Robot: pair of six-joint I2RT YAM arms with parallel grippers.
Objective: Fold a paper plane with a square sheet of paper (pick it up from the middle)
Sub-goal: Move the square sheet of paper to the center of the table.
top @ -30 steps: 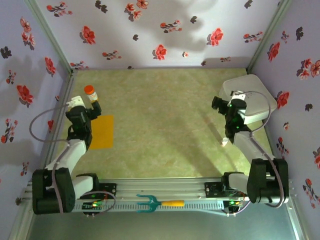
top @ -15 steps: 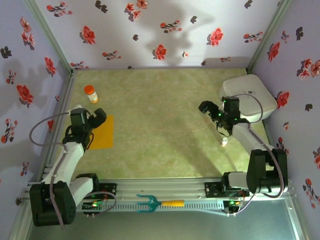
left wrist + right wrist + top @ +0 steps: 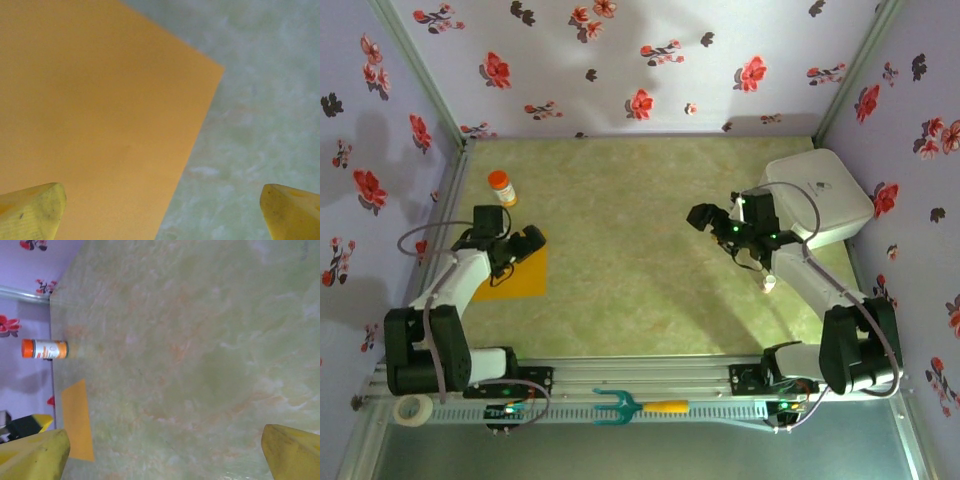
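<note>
Paper: orange-yellow square sheet of paper (image 3: 520, 282) (image 3: 100, 100) flat on the green bench (image 3: 640, 260).
Bottle: small orange-capped bottle (image 3: 501, 187) (image 3: 44, 349), lid on.
Left gripper (image 3: 525, 245) (image 3: 162, 210): apart, now over the sheet's edge.
Right gripper (image 3: 705, 217) (image 3: 165, 450): apart, moved toward the middle.

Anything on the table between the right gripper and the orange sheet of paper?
No. The stretch between the right gripper and the sheet of paper is bare green tabletop, as the top view shows. The left gripper is over the paper itself.

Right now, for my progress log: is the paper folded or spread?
Spread flat: the square sheet of paper shows one smooth face, no creases or flaps.
</note>
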